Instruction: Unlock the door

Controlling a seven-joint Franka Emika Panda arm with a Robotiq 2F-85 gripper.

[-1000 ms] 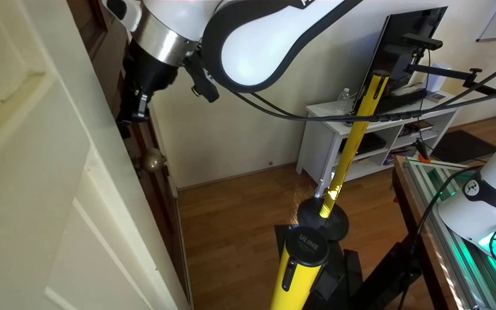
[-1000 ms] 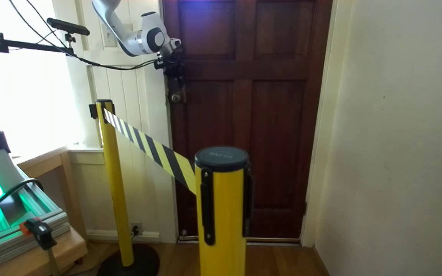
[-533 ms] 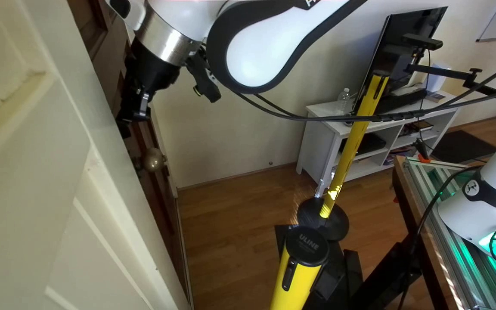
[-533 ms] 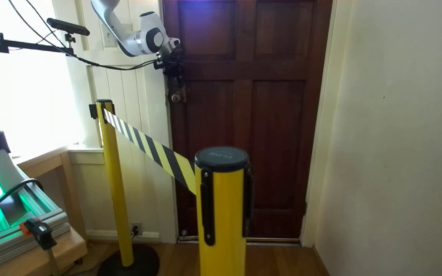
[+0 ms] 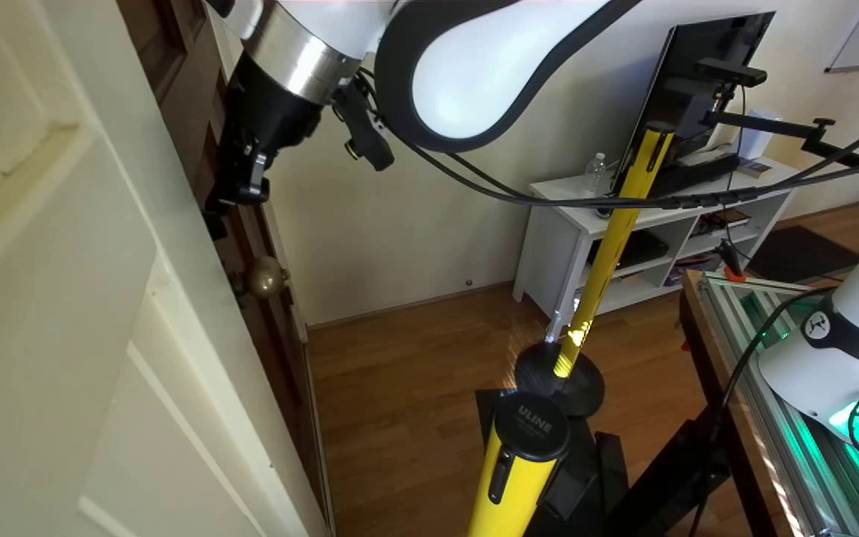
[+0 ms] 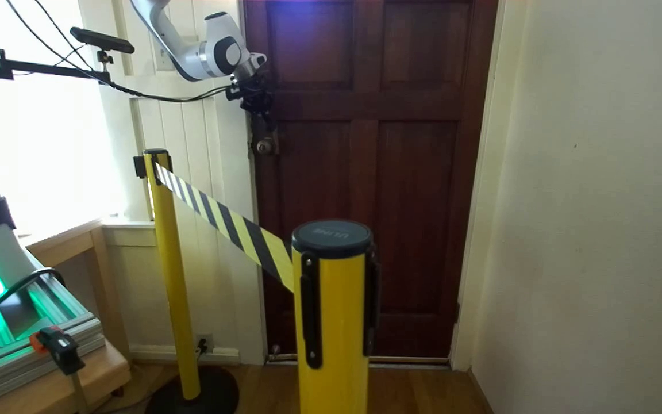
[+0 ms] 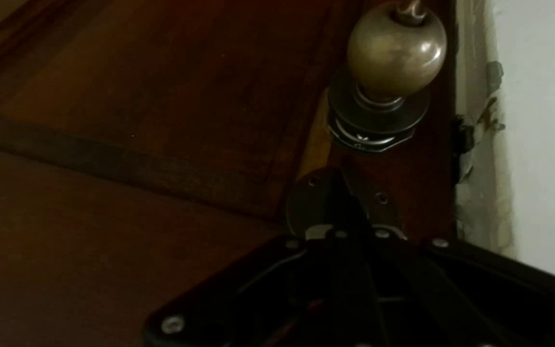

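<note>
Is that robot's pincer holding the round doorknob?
No, in the wrist view the pincer is in front of a dark rounded plate, apart from the round doorknob.

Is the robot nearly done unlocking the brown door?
Done: the robot's fingers are in front of the round metal plate near the knob.
In hand: they look close together there, but it's too dark to tell if they grip anything.
Left: probably the unlocking itself. The brown door looks shut, and nothing shows it's unlocked.
</note>
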